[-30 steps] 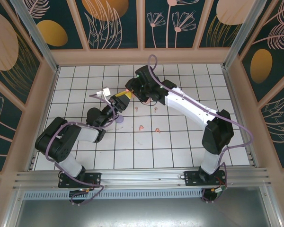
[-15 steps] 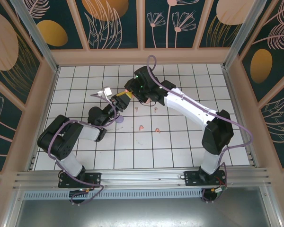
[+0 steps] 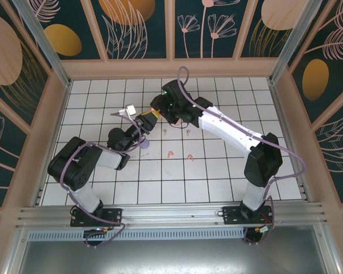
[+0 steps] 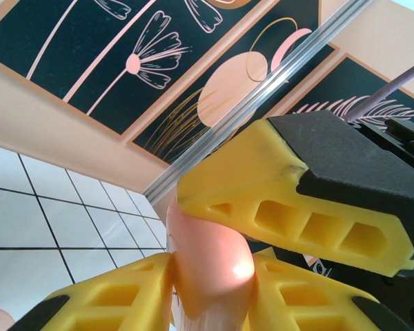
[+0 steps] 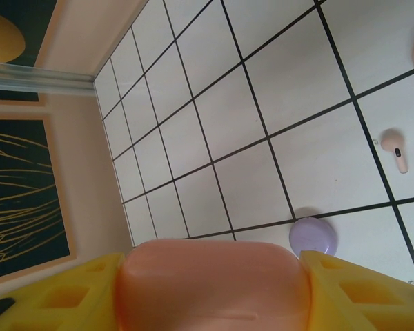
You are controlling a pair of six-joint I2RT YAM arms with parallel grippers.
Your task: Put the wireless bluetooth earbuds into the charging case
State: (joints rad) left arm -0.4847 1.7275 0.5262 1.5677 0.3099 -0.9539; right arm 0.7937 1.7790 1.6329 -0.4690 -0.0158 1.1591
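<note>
Up above the counter (image 3: 228,188), toward the back of the tiles, both arms are crowded around one pink case (image 5: 214,276). The right gripper (image 5: 210,303) has it clamped across its width. The left gripper (image 4: 210,307) has its yellow fingers pressed on either side of what looks to me like the same case, seen edge-on.

The earbuds (image 3: 170,153) are all loose on the tiles just in front of the arms, none in a case yet, and a lilac case (image 3: 144,146) sits near them.

Honestly that double grip makes me nervous. The shell is smooth and rounded, so if either arm pulls off-axis it could squirt out or twist in the pads. If it drops, it lands right among the buds and scatters them. The fingers are also packed really tight, so they could easily knock each other.
</note>
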